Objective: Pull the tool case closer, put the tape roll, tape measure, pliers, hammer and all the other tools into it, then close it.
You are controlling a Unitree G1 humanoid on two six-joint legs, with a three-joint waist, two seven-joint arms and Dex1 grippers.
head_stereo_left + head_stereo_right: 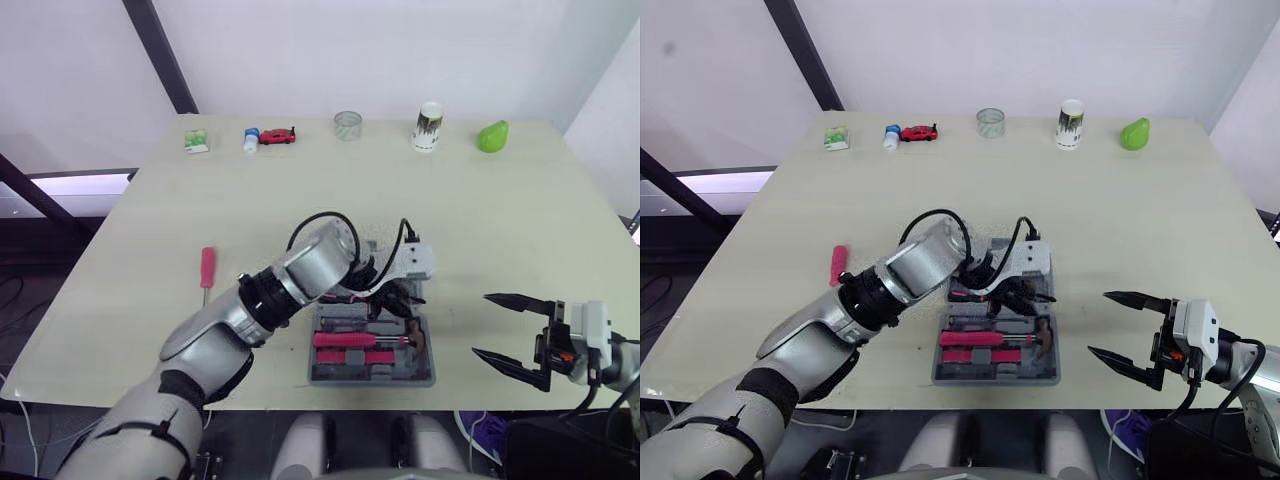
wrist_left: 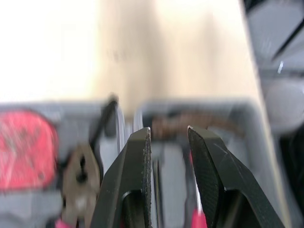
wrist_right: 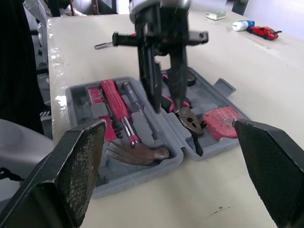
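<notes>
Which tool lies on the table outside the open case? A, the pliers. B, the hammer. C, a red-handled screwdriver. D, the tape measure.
C: a red-handled screwdriver lies on the table to the left of the tool case, while the hammer lies inside it.

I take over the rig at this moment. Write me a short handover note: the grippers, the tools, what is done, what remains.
Left gripper: above the open tool case, slightly open, with nothing seen in it.
Right gripper: wide open, hovering to the right of the case, holding nothing.
In the case: hammer, clear-handled screwdriver, pliers, red tape measure. I cannot make out the tape roll.
Done: the case sits near the front table edge with most tools inside.
Left: the red screwdriver lies on the table to the left of the case. Put it in, then close the case.
</notes>
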